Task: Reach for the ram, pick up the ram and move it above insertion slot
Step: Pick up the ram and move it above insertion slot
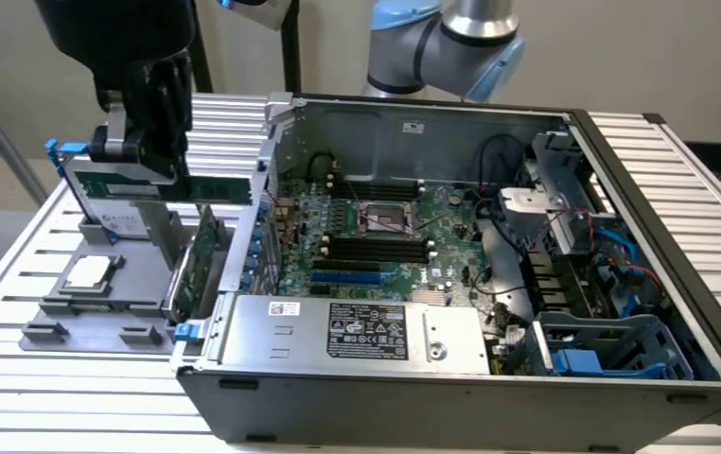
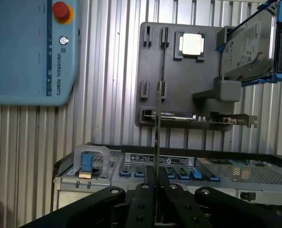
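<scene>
Ram (image 1: 216, 189) sits clamped edge-on between the nearly closed fingers of the gripper (image 2: 156, 183), lifted off the grey holder tray (image 2: 150, 71), so the carry toward the motherboard (image 1: 374, 232) slot seems underway, needing careful alignment; nearby a pendant (image 2: 31, 47) reads "UNIVERSAL ROBOTS".

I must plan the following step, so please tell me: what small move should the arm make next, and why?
Probably carry it sideways toward the open grey computer case. The black gripper is shut on the thin green memory stick, already lifted above the grey parts holder at the exterior view's left, while the black memory slots lie further right.
</scene>
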Controlling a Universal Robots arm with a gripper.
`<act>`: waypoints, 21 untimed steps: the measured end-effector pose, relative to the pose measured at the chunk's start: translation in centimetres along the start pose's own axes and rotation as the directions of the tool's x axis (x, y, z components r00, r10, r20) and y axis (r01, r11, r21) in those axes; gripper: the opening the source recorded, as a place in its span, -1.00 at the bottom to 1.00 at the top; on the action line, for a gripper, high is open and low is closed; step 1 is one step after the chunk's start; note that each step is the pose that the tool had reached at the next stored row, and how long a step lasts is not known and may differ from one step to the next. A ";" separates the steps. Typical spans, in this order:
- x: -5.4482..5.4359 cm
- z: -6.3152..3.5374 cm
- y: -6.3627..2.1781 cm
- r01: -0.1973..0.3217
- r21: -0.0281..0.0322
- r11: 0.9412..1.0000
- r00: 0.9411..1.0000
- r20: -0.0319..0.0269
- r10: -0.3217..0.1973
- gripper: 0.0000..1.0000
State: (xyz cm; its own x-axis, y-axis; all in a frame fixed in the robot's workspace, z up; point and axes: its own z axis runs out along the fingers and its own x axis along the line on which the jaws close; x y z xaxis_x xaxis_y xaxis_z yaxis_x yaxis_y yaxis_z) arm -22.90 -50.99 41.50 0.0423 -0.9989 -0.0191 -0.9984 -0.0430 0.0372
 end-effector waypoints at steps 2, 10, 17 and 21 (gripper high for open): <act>-0.1 -0.03 -0.66 0.000 0.000 1.000 1.000 0.000 0.000 -0.73; -1.1 -0.09 -2.88 0.000 0.000 1.000 1.000 0.000 0.000 -0.73; -2.0 -0.15 -4.75 0.000 0.000 1.000 1.000 0.000 0.000 -0.73; -2.6 -0.18 -5.82 0.000 0.000 1.000 1.000 0.000 0.000 -0.73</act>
State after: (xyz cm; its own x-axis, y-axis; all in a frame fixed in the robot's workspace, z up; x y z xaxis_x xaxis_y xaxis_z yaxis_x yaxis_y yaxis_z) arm -17.19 -48.14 41.51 0.0423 -0.9989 -0.0191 -0.9984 -0.0429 0.0372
